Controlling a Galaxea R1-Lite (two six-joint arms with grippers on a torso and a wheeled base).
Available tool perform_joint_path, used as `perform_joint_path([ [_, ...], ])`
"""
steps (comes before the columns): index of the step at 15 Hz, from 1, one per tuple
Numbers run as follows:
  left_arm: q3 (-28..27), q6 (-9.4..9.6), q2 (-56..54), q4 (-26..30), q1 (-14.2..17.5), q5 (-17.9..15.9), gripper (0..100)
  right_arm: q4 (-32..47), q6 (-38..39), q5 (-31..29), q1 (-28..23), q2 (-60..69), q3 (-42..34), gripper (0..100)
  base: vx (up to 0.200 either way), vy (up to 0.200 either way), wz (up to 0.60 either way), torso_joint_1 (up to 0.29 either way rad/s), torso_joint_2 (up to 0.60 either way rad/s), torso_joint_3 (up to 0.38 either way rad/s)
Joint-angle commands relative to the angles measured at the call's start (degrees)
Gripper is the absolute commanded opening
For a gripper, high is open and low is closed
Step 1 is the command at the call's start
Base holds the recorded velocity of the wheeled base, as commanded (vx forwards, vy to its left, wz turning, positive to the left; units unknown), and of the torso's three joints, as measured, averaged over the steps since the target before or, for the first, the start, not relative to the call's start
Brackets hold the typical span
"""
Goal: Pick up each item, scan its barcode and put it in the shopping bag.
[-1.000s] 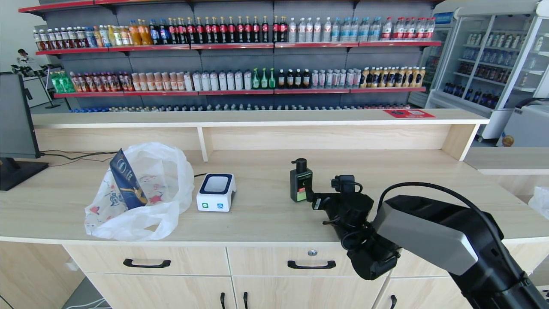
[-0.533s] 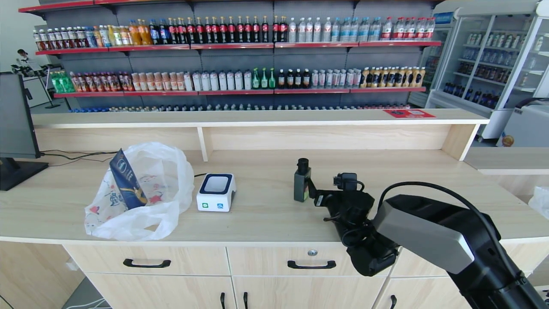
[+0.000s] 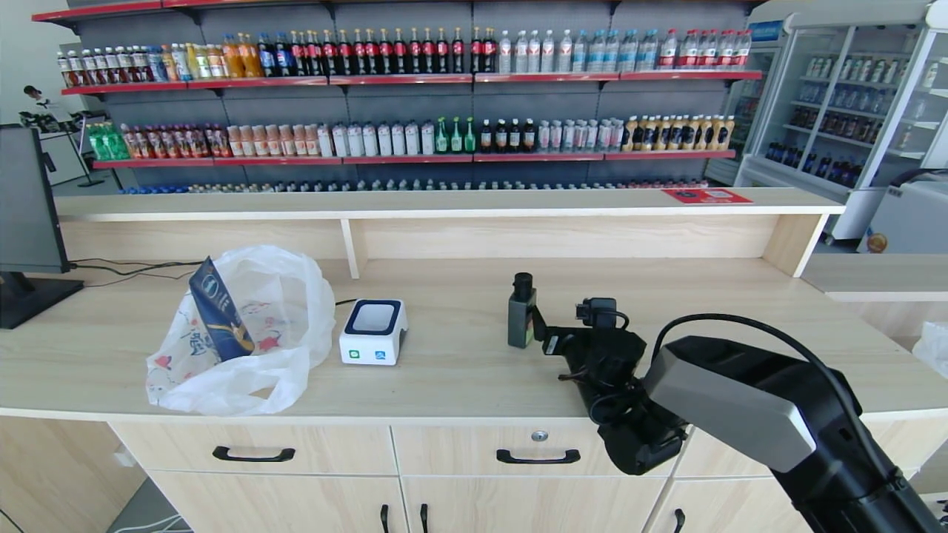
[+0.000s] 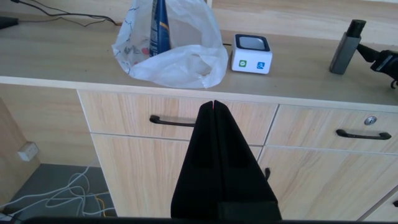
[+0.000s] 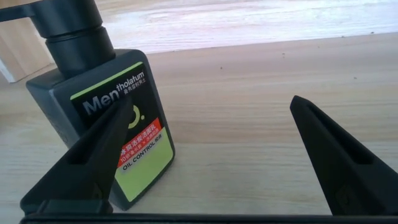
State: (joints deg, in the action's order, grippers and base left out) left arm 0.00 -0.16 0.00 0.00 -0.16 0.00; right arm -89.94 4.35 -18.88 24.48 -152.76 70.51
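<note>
At frame centre in the head view, the dark pump bottle (image 3: 521,314) stands upright on the wooden counter (image 3: 459,370), with the right gripper (image 3: 539,333) close against its side. The barcode scanner (image 3: 372,331) is left of centre. The white shopping bag (image 3: 244,363) slumps open at lower left, a blue pouch (image 3: 217,303) inside. Left wrist view: left gripper (image 4: 213,107) fingers pressed together, low before the drawers (image 4: 137,118), likely idle. Right wrist view: fingers spread, one finger (image 5: 93,168) crossing the bottle's label, bottle not between them, so probably lining up a grasp.

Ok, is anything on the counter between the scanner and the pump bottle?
No: the head view shows bare counter between the scanner and the pump bottle, and the left wrist view agrees.
</note>
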Motion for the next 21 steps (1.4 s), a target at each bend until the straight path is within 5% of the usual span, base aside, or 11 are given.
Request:
perform_joint_path([
  [1,0.0,-0.02,0.0,0.0,-0.02,0.0,0,-0.06,-0.31,-0.01,-1.19,-0.08,-0.37,100,0.0,0.0,0.0,0.0,0.0,0.0],
  [9,0.0,0.07,0.0,0.0,-0.02,0.0,0,-0.06,-1.72,0.43,-1.98,5.28,-6.61,100,0.0,0.0,0.0,0.0,0.0,0.0],
  [11,0.0,0.07,0.0,0.0,-0.02,0.0,0,-0.06,-1.01,0.34,-0.66,9.32,-13.56,100,0.0,0.0,0.0,0.0,0.0,0.0],
  [21,0.0,-0.02,0.0,0.0,-0.02,0.0,0,-0.06,1.1,-3.18,7.51,21.89,-21.29,100,0.0,0.0,0.0,0.0,0.0,0.0],
])
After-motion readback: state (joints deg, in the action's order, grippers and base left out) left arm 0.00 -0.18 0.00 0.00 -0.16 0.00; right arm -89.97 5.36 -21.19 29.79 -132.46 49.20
